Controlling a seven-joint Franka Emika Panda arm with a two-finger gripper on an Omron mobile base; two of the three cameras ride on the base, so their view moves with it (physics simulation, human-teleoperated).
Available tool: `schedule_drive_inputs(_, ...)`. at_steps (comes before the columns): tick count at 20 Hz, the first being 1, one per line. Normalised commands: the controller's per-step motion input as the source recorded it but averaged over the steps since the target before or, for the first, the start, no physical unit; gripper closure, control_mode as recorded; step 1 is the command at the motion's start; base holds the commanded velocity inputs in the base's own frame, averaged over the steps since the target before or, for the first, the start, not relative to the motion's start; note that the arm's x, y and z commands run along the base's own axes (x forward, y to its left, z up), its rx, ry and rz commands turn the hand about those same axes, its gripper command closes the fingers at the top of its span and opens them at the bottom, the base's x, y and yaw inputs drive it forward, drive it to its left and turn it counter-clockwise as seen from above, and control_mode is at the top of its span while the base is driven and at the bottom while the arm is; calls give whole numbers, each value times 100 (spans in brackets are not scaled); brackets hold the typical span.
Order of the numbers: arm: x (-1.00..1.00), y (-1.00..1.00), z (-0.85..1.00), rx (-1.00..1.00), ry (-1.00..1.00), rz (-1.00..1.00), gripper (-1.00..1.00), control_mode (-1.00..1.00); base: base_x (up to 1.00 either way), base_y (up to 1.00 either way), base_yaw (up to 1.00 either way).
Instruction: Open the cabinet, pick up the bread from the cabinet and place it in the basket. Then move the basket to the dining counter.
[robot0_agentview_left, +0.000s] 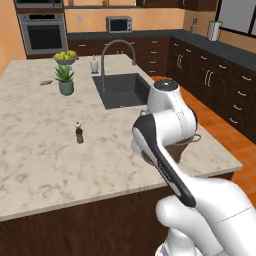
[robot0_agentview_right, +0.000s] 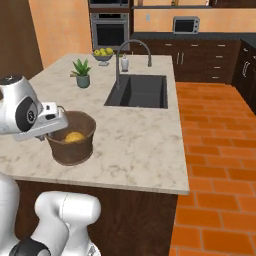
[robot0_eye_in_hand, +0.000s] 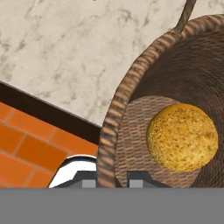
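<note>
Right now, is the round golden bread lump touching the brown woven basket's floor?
Touching. The hand view shows the bread resting on the basket's woven floor, no gap beneath.

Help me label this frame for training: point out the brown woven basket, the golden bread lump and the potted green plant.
Brown woven bucket-shaped basket (robot0_agentview_right: 75, 150): right base view, front outer wall.
Golden rounded bread lump (robot0_eye_in_hand: 182, 137): hand view, centre of its top.
Potted green spiky plant (robot0_agentview_left: 65, 80): left base view, where the leaves meet the pot.

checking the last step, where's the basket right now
The basket sits on the dining counter near its front edge, with the bread inside; the gripper is open around its rim.
</note>
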Motion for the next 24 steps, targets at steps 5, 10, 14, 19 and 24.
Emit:
schedule_drive_inputs(5, 98, -2, -5, 0, 0, 9, 100, -100, 0, 0, 0)
schedule_drive_inputs(10, 100, -72, -38, 5, 1, 7, 100, -100, 0, 0, 0)
schedule_drive_inputs(14, 41, -27, -78, -6, 0, 0, 100, -100, 0, 0, 0)
schedule_drive_inputs(19, 32, 0, -80, -16, 0, 0, 100, -100, 0, 0, 0)
schedule_drive_inputs(24, 49, -1, -46, -1, -2, 2, 100, -100, 0, 0, 0)
